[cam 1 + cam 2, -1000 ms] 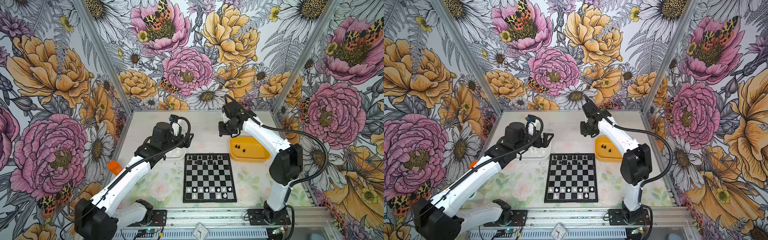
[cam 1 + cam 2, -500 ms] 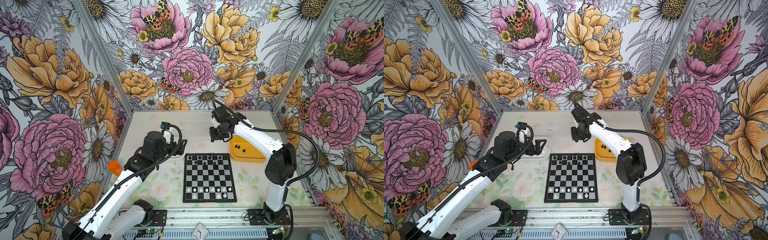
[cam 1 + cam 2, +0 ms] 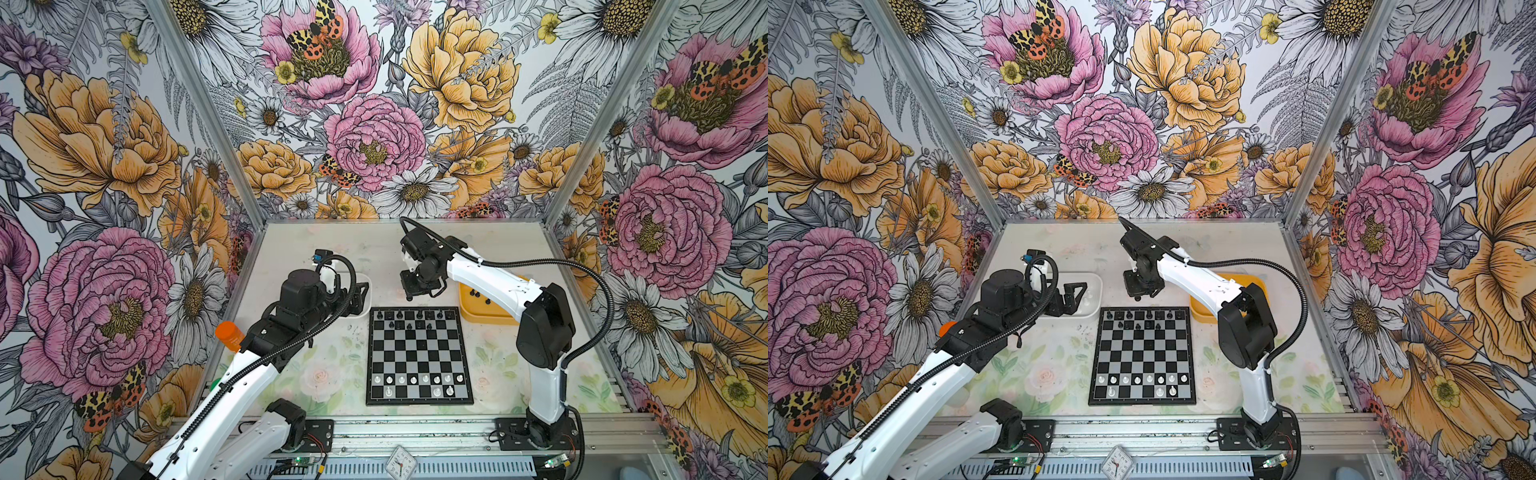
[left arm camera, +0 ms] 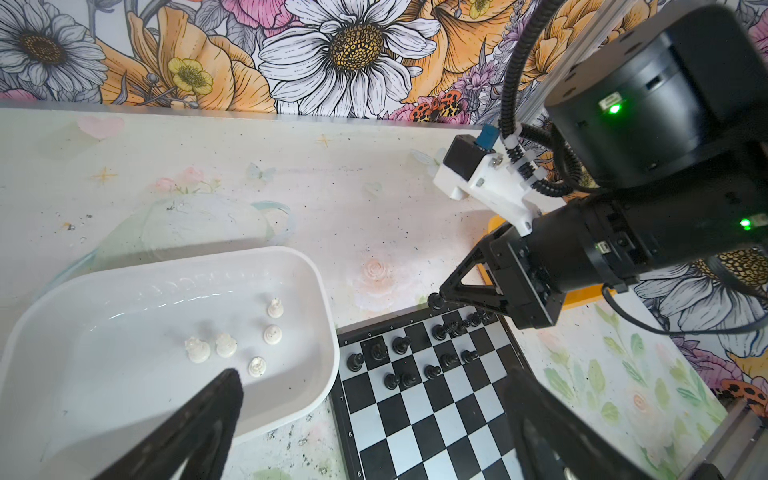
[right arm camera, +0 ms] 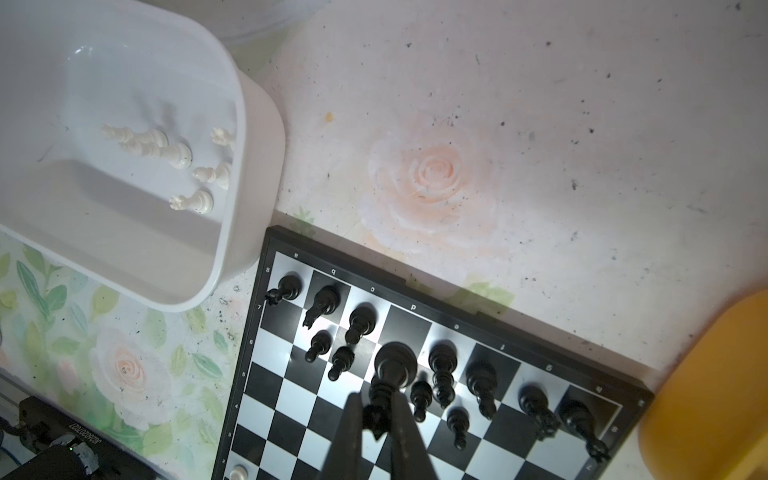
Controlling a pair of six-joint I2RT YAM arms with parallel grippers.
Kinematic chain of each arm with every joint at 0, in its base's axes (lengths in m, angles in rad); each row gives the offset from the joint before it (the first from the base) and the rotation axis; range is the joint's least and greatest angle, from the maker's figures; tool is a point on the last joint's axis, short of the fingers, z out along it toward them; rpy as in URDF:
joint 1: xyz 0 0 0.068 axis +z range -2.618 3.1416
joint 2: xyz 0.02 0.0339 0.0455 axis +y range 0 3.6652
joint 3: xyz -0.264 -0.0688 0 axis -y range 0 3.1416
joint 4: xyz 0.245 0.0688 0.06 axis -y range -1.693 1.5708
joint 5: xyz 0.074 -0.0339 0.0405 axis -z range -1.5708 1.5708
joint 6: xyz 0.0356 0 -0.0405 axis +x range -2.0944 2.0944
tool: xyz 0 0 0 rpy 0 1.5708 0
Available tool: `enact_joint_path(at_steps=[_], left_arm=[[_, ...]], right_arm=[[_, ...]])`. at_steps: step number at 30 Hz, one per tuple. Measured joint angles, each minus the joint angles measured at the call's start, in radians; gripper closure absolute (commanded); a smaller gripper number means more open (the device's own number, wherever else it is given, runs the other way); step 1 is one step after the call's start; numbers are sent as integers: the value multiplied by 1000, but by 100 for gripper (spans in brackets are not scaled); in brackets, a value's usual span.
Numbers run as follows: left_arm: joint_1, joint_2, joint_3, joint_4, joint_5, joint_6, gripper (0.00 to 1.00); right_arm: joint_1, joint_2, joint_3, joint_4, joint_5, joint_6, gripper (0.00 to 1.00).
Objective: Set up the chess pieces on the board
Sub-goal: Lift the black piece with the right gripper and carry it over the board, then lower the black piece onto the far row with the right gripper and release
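- Grippers, two. The right gripper (image 5: 376,400) is pinched tight on one black piece (image 5: 394,363), its head between the fingers and its round base toward the wrist camera. It hangs above the far rows of the board (image 3: 419,355).
- The left gripper (image 4: 369,374) has its jaws spread wide and holds nothing. It is over the white tray (image 4: 124,332), which sits just beside the board's far left corner.
- Black pieces (image 5: 326,301) on the board: seven along the far row and, as best I can count, five in the row before it, so twelve.
- Three more black pieces show as dark specks in the yellow tray (image 3: 490,319), just beside the board's far right corner.
- White pieces (image 3: 413,379) on the board: eight in a line and three behind them at the near edge, so eleven.
- Five more white pieces lie loose in the white tray.
- Hard to make out: which kind of piece the right gripper holds.
- The crowded black pieces overlap in both wrist views, so that count is unsure.
- The right arm (image 3: 490,278) covers most of the yellow tray in both top views, and the right wrist view cuts it off at the edge.
- Both wrist views cut off the board's near rows.
- The left gripper's fingers (image 4: 216,415) are blurred in its own view.
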Motion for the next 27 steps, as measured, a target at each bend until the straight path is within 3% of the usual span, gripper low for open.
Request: enact_joint_path(at_steps=[27], left_arm=[[0,29,14,-14,-7,5,1]], right_arm=[[35,0,-179,116,-22,53,90]])
